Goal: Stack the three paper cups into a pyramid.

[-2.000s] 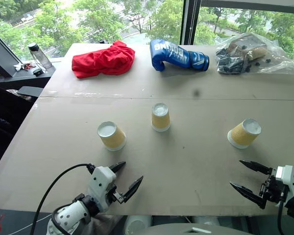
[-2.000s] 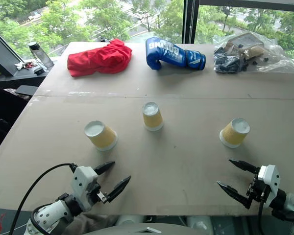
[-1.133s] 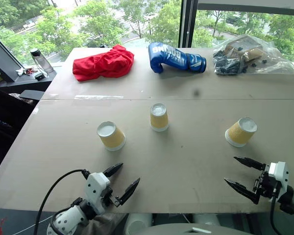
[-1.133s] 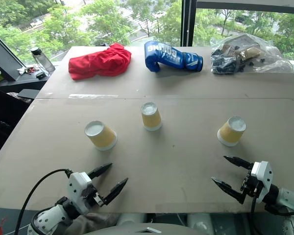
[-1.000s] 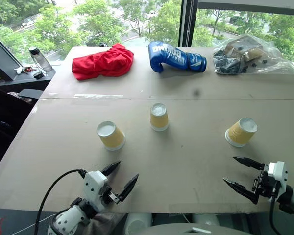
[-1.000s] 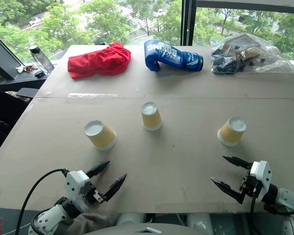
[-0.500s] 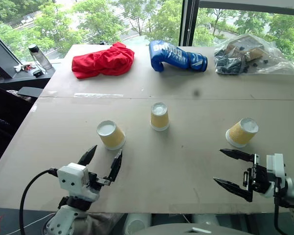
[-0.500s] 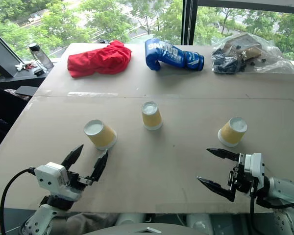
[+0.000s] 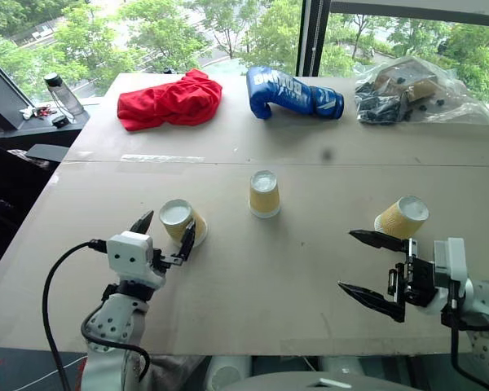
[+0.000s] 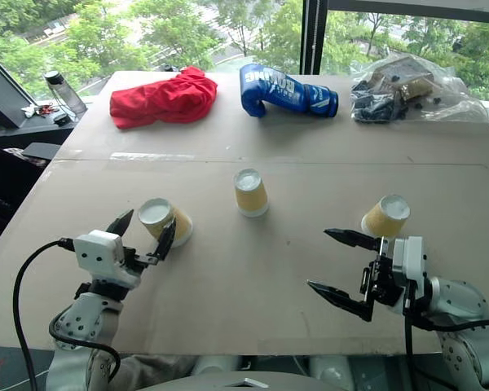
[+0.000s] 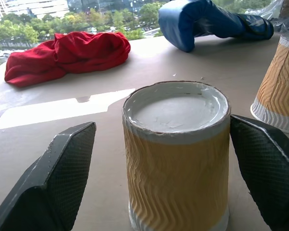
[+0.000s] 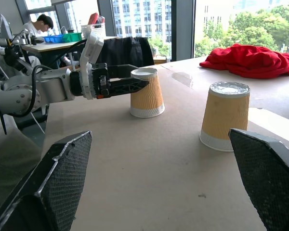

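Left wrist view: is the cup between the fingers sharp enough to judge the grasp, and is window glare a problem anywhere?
Left wrist view: the left cup is crisp, its ribs readable, with the tool's fingers dark at either side. Left eye view: bright windows behind, yet the table is evenly lit, with soft shadows.

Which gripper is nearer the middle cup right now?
Left, though narrowly. The left gripper is open around the left cup, to the robot's left of the middle cup. The right gripper is open nearer the right cup.
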`<state>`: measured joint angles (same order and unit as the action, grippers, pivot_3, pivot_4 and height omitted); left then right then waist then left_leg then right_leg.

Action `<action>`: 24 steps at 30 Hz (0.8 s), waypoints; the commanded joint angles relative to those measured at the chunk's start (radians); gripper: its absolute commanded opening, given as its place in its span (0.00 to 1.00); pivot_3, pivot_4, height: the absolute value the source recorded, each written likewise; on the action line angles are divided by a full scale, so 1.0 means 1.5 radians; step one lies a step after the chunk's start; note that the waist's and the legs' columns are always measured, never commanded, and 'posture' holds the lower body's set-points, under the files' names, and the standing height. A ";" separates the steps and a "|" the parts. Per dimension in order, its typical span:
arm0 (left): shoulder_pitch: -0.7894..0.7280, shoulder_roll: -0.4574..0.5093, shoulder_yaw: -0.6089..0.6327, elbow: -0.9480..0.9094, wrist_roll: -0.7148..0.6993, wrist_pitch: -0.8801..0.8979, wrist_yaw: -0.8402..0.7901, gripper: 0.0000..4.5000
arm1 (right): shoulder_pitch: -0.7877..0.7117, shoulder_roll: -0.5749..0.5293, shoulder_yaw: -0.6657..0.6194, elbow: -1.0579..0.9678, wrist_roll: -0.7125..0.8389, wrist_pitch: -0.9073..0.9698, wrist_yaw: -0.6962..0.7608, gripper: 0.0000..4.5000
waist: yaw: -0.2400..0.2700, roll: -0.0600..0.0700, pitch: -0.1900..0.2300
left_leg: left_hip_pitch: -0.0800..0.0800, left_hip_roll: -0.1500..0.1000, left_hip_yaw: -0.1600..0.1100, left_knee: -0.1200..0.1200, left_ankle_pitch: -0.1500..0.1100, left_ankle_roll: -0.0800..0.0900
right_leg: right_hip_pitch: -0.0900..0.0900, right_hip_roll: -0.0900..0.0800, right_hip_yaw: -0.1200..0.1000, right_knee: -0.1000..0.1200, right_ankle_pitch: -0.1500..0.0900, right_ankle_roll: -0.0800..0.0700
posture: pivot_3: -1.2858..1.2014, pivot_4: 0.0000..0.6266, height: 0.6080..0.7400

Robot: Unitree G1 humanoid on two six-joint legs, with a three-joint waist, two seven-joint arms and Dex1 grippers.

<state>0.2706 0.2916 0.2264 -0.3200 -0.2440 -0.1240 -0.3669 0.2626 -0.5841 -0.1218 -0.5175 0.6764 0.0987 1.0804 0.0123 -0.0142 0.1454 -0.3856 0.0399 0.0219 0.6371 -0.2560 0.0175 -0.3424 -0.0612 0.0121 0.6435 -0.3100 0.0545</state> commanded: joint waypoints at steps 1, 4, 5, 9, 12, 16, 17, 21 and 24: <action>-0.014 0.006 -0.002 -0.006 -0.008 0.001 -0.008 0.99 | -0.004 0.004 -0.007 -0.015 0.007 -0.009 -0.005 1.00 | 0.000 0.000 0.000 | 0.000 0.000 0.000 0.000 0.000 0.000 | 0.000 0.000 0.000 0.000 0.000 0.000 | 0.52 0.24 1.00; -0.023 0.002 -0.002 -0.004 -0.017 0.006 -0.012 0.94 | -0.002 0.007 -0.009 -0.014 0.005 -0.012 -0.006 1.00 | 0.000 0.000 0.000 | 0.000 0.000 0.000 0.000 0.000 0.000 | 0.000 0.000 0.000 0.000 0.000 0.000 | 0.52 0.24 1.00; -0.025 0.001 -0.003 -0.003 -0.017 0.007 -0.013 0.87 | -0.003 0.007 -0.010 -0.012 0.004 -0.013 -0.006 1.00 | 0.000 0.000 0.000 | 0.000 0.000 0.000 0.000 0.000 0.000 | 0.000 0.000 0.000 0.000 0.000 0.000 | 0.52 0.24 1.00; -0.028 -0.001 -0.005 -0.006 -0.016 0.010 -0.011 0.54 | -0.008 0.010 -0.009 -0.009 0.002 -0.014 -0.007 1.00 | 0.000 0.000 0.000 | 0.000 0.000 0.000 0.000 0.000 0.000 | 0.000 0.000 0.000 0.000 0.000 0.000 | 0.52 0.24 1.00; -0.030 0.002 -0.010 -0.018 -0.015 0.021 -0.013 0.54 | -0.014 0.012 -0.006 -0.007 0.001 -0.014 -0.010 1.00 | 0.000 0.000 0.000 | 0.000 0.000 0.000 0.000 0.000 0.000 | 0.000 0.000 0.000 0.000 0.000 0.000 | 0.52 0.24 1.00; -0.030 0.014 -0.032 -0.042 -0.023 0.037 -0.040 0.54 | -0.022 0.011 -0.006 -0.004 0.001 -0.012 -0.013 1.00 | 0.000 0.000 0.000 | 0.000 0.000 0.000 0.000 0.000 0.000 | 0.000 0.000 0.000 0.001 0.000 0.000 | 0.52 0.24 1.00; -0.033 0.018 -0.038 -0.051 -0.027 0.044 -0.047 0.54 | -0.024 0.010 -0.007 -0.003 0.002 -0.011 -0.014 1.00 | 0.001 0.000 0.000 | 0.000 0.000 0.000 0.000 0.000 0.000 | 0.000 0.000 0.000 0.001 0.000 0.000 | 0.52 0.24 1.00; -0.063 0.041 -0.069 -0.081 -0.055 0.077 -0.086 0.54 | -0.022 0.008 -0.021 0.004 0.003 -0.014 -0.017 1.00 | 0.001 0.000 0.000 | 0.000 0.000 0.000 0.000 0.000 0.000 | 0.000 0.000 0.000 0.001 0.000 0.000 | 0.52 0.24 1.00; -0.110 0.068 -0.108 -0.097 -0.084 0.112 -0.139 0.54 | -0.012 0.008 -0.041 0.012 0.005 -0.019 -0.021 1.00 | 0.001 0.000 0.000 | 0.000 0.000 0.000 0.000 0.000 0.000 | 0.000 0.000 0.000 0.001 0.000 0.000 | 0.52 0.24 1.00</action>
<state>0.1308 0.3753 0.0931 -0.4017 -0.3346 0.0278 -0.5303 0.2384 -0.5691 -0.1436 -0.4891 0.6709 0.0851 1.0578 0.0140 -0.0140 0.1454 -0.3853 0.0401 0.0219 0.6374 -0.2559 0.0173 -0.3424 -0.0617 0.0121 0.6451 -0.3097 0.0549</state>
